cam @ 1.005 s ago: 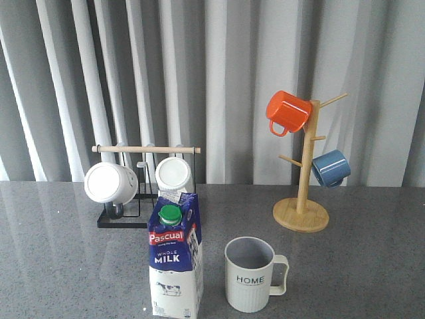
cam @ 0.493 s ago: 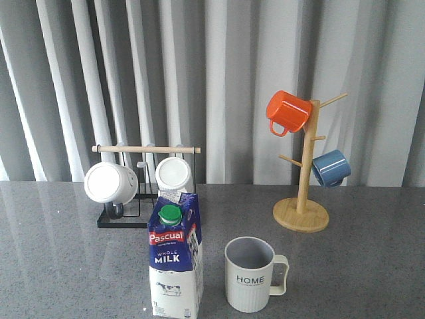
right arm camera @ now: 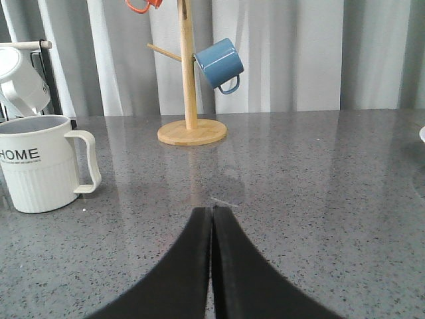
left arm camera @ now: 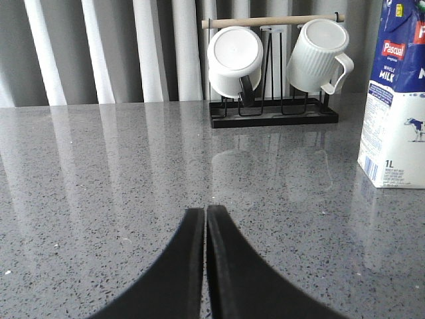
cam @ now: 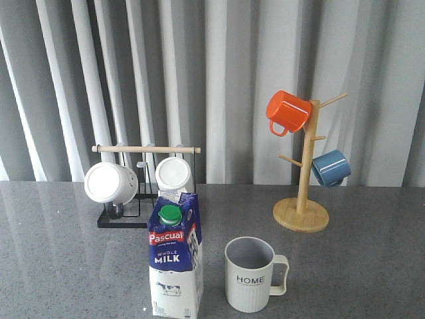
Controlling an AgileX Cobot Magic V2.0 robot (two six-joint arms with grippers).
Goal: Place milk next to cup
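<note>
The milk, a blue-and-white carton with a green cap, stands upright near the table's front edge. Just to its right stands the cup, a ribbed pale mug marked "HOME", handle to the right, a small gap between them. In the left wrist view the milk is at the far right, away from my left gripper, which is shut and empty. The right wrist view has the cup off to one side of my right gripper, also shut on nothing. Neither gripper appears in the front view.
A black rack with a wooden bar holds two plain white mugs behind the milk. A wooden mug tree at the back right carries an orange mug and a blue mug. Grey curtains close the back.
</note>
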